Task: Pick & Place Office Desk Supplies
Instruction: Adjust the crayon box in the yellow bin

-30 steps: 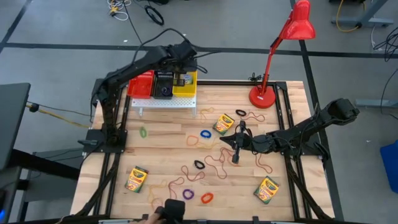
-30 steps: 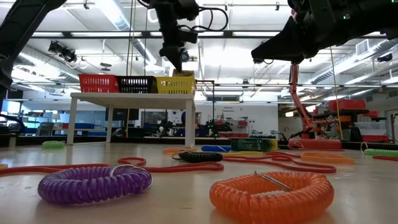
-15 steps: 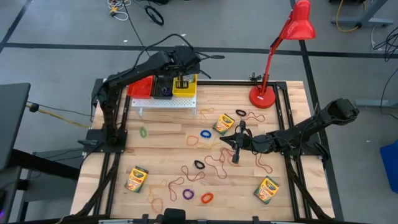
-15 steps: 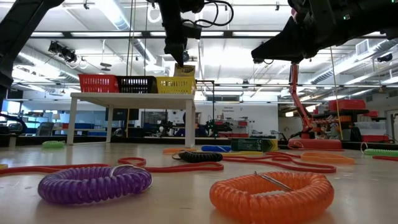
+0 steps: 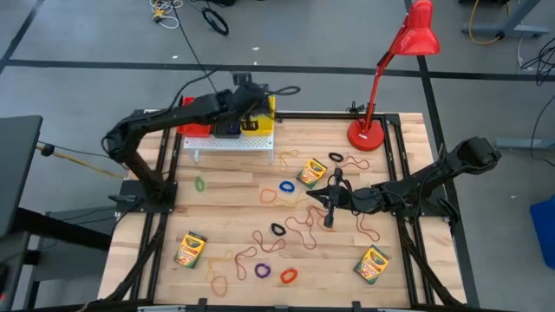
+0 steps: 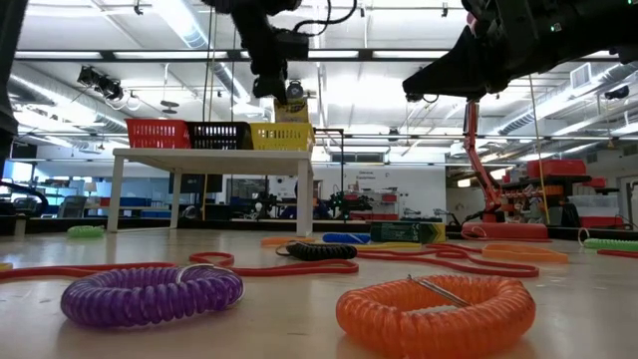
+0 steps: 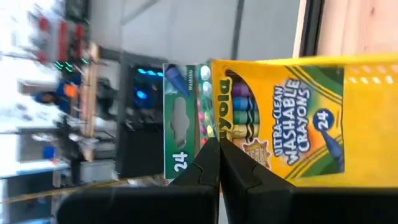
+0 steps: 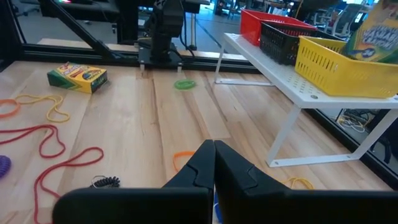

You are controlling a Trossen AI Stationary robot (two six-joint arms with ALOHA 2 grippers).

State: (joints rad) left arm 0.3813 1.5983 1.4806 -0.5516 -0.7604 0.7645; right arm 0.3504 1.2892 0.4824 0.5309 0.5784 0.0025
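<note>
A yellow-and-green crayon box (image 7: 280, 118) stands on end in the yellow basket (image 5: 260, 126) on the white stand (image 5: 230, 143); it also shows in the low view (image 6: 295, 111). My left gripper (image 7: 219, 144) is shut, close in front of the box's printed face, above the basket (image 5: 250, 97). Over the table's middle my right gripper (image 5: 329, 215) hangs shut on nothing (image 8: 213, 146). More crayon boxes lie flat on the table (image 5: 311, 172) (image 5: 190, 250) (image 5: 372, 264), among reddish rubber bands (image 5: 299, 227) and small coloured loops (image 5: 287, 186). My left gripper's shut fingertips (image 7: 208, 155) stand right before the upper part of the crayon box's printed face (image 7: 261, 155), coming at it slanting down from the table's left. I cannot tell whether they touch the box.
A red basket (image 5: 195, 121) and a black basket (image 5: 227, 123) sit beside the yellow one on the stand. The red desk lamp (image 5: 373, 130) stands at the far right. Purple (image 6: 150, 294) and orange (image 6: 434, 314) coiled loops lie near the front edge.
My left gripper has drawn back a little from over the yellow basket toward the table's left and risen slightly, tipping from steeply downward to nearer level, while the arm's elbow has swung out left. It stays shut. The crayon box remains in the basket.
</note>
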